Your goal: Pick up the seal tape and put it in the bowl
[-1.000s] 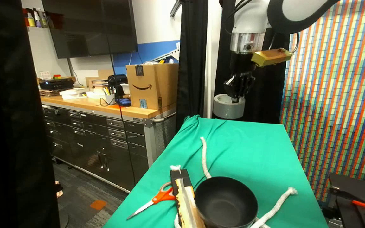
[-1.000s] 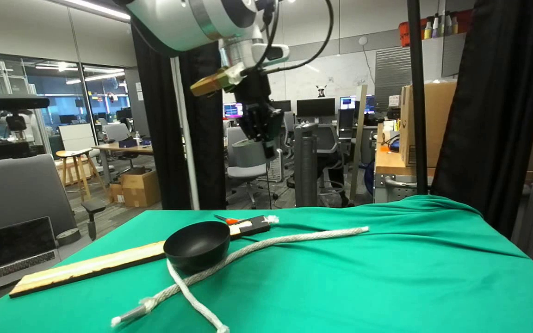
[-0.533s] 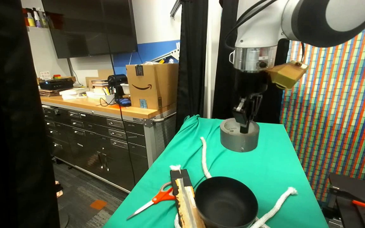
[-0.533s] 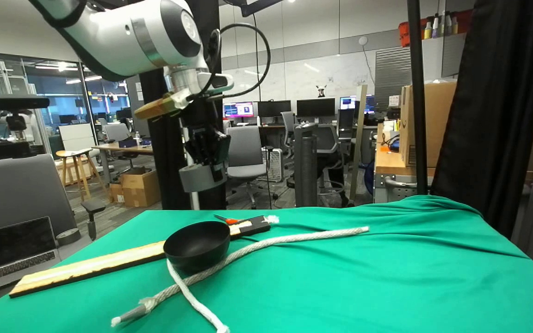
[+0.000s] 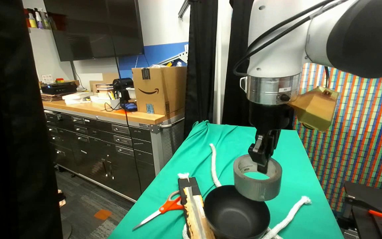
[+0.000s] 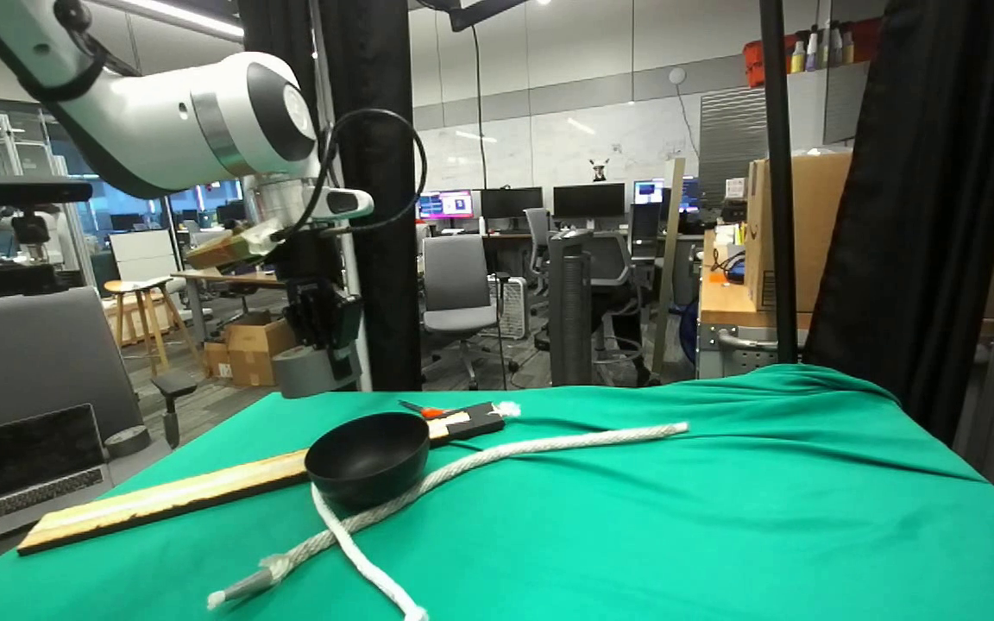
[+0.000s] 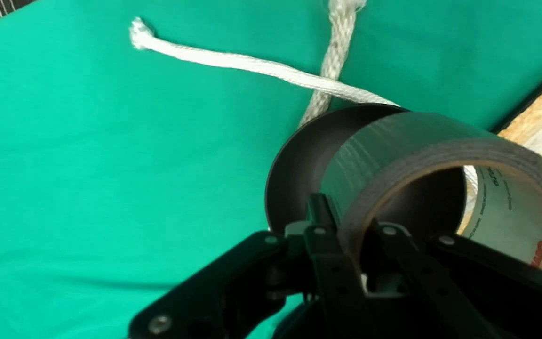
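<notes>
The seal tape is a wide grey roll [image 5: 257,192] with a large centre hole. It also shows in an exterior view [image 6: 298,373] and in the wrist view [image 7: 405,141]. My gripper [image 5: 264,168] is shut on the roll's wall, one finger inside the hole and one outside, as the wrist view [image 7: 348,219] shows. The roll hangs in the air, slightly tilted, above the table. The black bowl [image 5: 232,215] stands upright and empty on the green cloth [image 6: 678,526]. In the wrist view the roll overlaps the bowl [image 7: 294,174], which lies below it and shows through the hole.
A wooden plank with black sides [image 5: 196,212] lies beside the bowl. White ropes [image 6: 506,450] cross beneath or against the bowl. Orange-handled scissors [image 5: 169,205] lie beyond the plank. A laptop [image 6: 27,470] stands past the table's edge.
The gripper, still holding the tape, has come down and closer to the bowl. It moved right and down in an exterior view, left and down in another. The bowl has not moved.
</notes>
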`<action>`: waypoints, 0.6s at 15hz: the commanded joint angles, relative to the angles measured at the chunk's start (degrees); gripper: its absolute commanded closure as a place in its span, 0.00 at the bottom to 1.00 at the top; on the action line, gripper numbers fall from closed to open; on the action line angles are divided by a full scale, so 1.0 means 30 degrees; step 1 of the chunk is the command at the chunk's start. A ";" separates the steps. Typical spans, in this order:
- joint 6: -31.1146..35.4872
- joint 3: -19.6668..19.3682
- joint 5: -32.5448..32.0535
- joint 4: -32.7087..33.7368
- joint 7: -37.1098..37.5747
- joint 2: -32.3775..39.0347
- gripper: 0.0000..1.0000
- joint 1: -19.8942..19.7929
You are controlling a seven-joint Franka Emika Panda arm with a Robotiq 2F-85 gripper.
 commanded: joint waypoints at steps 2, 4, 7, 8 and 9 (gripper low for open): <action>0.1293 0.0152 -0.0444 0.1422 0.2801 0.1774 0.89 0.0738; 0.1830 0.0026 -0.0510 0.1743 0.3644 0.2474 0.89 0.1060; 0.2713 -0.0267 -0.0521 0.1977 0.4385 0.3238 0.89 0.1344; 0.3129 -0.0405 -0.0515 0.1941 0.4304 0.3390 0.89 0.1352; 0.3518 -0.0544 -0.0535 0.1919 0.4165 0.3523 0.89 0.1354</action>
